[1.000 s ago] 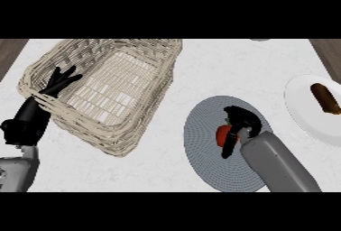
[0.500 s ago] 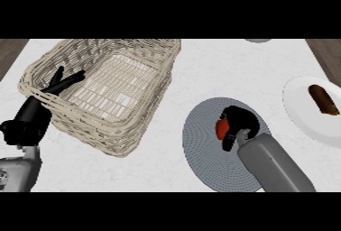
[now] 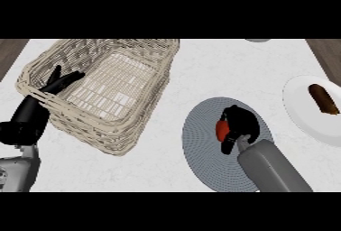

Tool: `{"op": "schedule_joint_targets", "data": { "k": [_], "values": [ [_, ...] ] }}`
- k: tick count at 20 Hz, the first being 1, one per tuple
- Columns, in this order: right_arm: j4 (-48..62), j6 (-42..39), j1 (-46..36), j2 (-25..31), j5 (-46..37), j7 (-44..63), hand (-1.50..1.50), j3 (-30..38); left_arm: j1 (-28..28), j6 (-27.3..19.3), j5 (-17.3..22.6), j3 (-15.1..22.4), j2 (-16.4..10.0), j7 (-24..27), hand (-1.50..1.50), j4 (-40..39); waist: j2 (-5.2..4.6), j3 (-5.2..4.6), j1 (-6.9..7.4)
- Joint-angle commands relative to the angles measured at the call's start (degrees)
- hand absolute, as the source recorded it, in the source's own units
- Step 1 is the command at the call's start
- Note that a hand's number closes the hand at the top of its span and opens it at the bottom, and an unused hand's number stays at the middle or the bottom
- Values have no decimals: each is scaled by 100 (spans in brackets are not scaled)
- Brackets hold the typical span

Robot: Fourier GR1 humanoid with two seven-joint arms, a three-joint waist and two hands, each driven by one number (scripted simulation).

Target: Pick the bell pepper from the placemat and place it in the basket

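Atop the placemat (image 3: 203, 153), right hand (image 3: 241, 126) curls round the bell pepper (image 3: 222, 130).

single head view, looking steeply down and close on the counter (image 3: 220, 72), basket (image 3: 157, 90) left, placemat (image 3: 205, 155) right.

The right hand (image 3: 241, 125) curls its fingers (image 3: 233, 113) round the bell pepper (image 3: 222, 130); left hand (image 3: 57, 84) rests open.

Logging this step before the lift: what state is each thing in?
Red bell pepper: over the placemat, gripped.
Round grey placemat: flat on the counter.
Woven wicker basket: upright, nothing inside.
Black right hand: shut on the pepper.
Black left hand: open, at the basket's left rim.
White plate: holds a brown item.
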State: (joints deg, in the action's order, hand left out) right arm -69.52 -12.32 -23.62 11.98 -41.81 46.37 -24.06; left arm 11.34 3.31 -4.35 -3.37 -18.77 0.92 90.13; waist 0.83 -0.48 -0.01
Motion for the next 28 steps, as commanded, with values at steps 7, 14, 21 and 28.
{"op": "schedule_joint_targets", "data": {
  "k": [7, 14, 21, 28],
  "values": [
    [-1160, 988, -48, 103, -664, 298, 150, 503, -23, 96, -51, -97, -31, -168, 0, 18, -65, 46, -52],
    [-2771, 2233, -416, -132, -166, -202, 150, 1346, -289, -100, -222, 34, 131, -102, 0, 139, -42, 56, -121],
    [-2967, 1453, -2299, -332, 188, 436, 150, 1704, 98, 26, -141, 73, 125, -378, 0, 159, -76, 46, 33],
    [-2196, 735, -4368, -582, 834, 1265, 150, 2224, -65, 137, -130, -20, 58, -80, 0, -8, -77, 41, 71]
  ]
}}
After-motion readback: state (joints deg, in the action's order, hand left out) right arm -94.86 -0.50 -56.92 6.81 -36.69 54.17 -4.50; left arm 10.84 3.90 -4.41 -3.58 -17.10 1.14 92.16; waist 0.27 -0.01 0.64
